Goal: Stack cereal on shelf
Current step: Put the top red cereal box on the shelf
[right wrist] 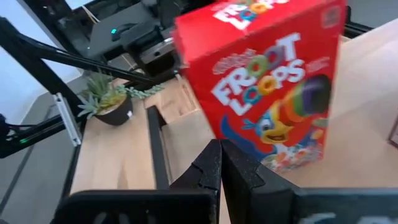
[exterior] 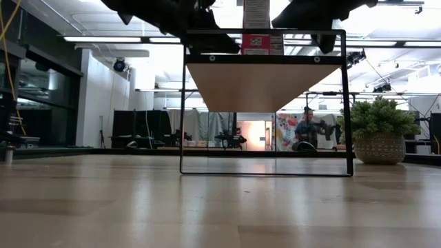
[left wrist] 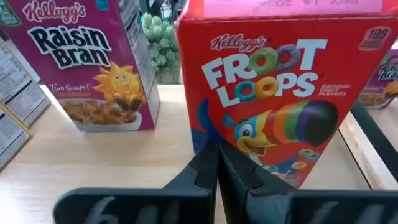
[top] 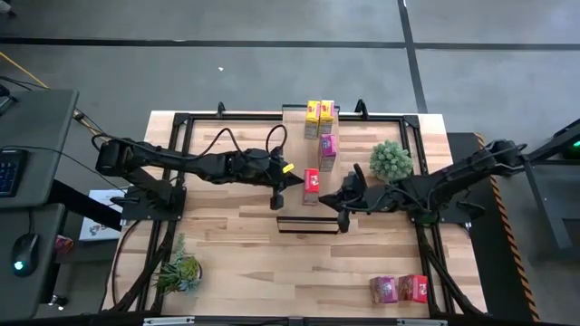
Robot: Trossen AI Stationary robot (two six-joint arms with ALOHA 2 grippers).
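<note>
- The left gripper hovers just left of a red cereal box, its jaws together and holding nothing.
- The right gripper is just right of this box, jaws also together (empty).
- The red box stands upright on the shelf at the middle of the bench.
- Two yellow boxes and a magenta box stand farther back; a magenta and a red box lie near right.

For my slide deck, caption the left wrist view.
Shut left hand faces a red Froot Loops box, magenta Raisin Bran box alongside.
</note>
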